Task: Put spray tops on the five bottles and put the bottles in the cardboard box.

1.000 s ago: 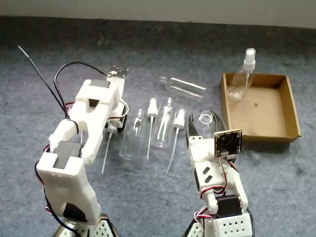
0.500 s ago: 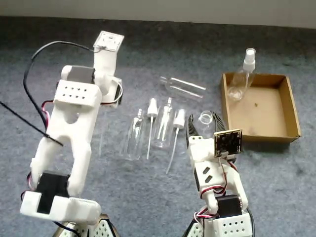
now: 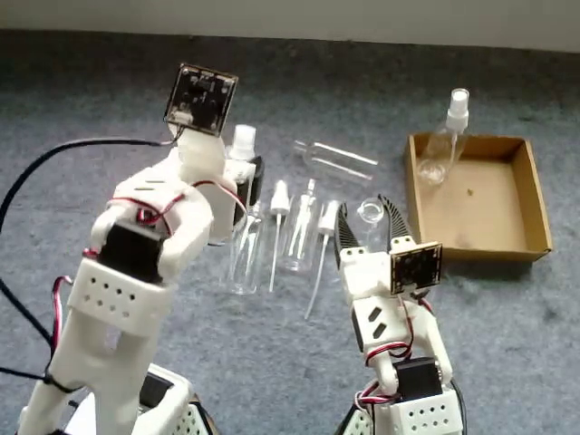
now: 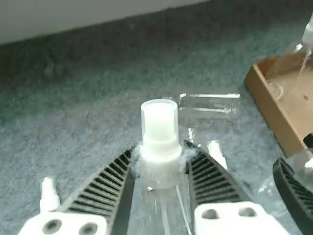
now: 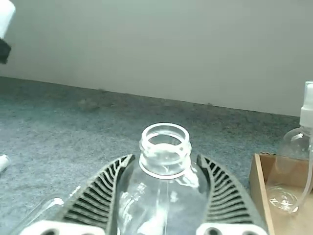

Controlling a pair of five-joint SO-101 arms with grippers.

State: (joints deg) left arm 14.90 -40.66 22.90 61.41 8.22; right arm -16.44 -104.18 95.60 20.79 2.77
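Note:
My left gripper is shut on a white spray top and holds it up over the row of parts; in the left wrist view the spray top sits between the ribbed fingers. My right gripper is shut on an open clear bottle, held upright with its neck between the fingers, left of the cardboard box. A capped bottle leans in the box's far left corner.
Two clear bottles and two loose spray tops with long tubes lie on the grey carpet between the arms. Another bottle lies farther back. The box's inside holds free room.
The left arm rose from the carpet with the spray top and swung toward the middle. The right gripper shifted slightly left and up with its bottle.

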